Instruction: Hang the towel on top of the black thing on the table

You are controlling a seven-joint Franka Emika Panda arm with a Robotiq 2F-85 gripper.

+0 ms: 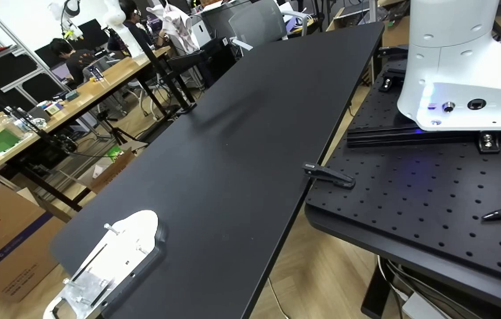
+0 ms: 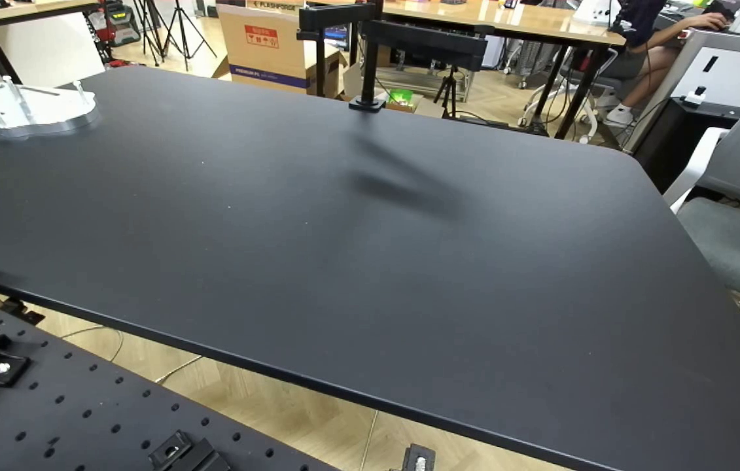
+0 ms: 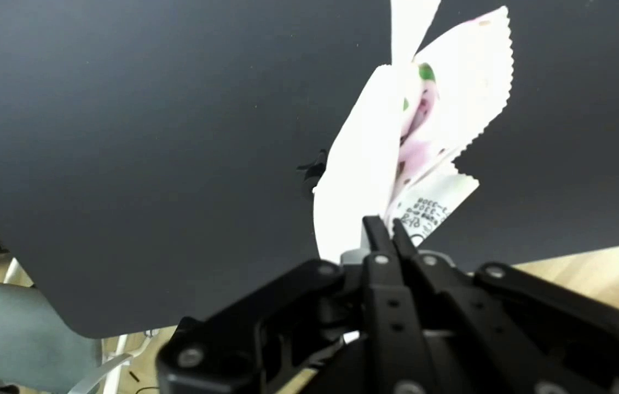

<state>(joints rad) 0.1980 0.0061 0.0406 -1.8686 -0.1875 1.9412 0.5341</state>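
A white towel with pink and green print (image 3: 364, 164) hangs from my gripper (image 3: 386, 221) in the wrist view. The fingers are nearly together with the cloth pinched at the tips. In an exterior view the towel (image 1: 177, 26) hangs in the air at the top, near the black stand; the gripper itself is mostly out of frame there. The black stand, a post with horizontal bars, is clamped at the table edge and shows in both exterior views (image 1: 186, 62) (image 2: 422, 44). In the wrist view a small dark piece (image 3: 313, 172) is partly hidden behind the towel; I cannot tell what it is.
The black table (image 1: 232, 177) carries a white board with pegs (image 1: 122, 248) at one end, also seen in an exterior view (image 2: 23, 108). A grey chair (image 2: 736, 242) stands beside the other end. A cardboard box (image 2: 271, 46) is on the floor beyond the table.
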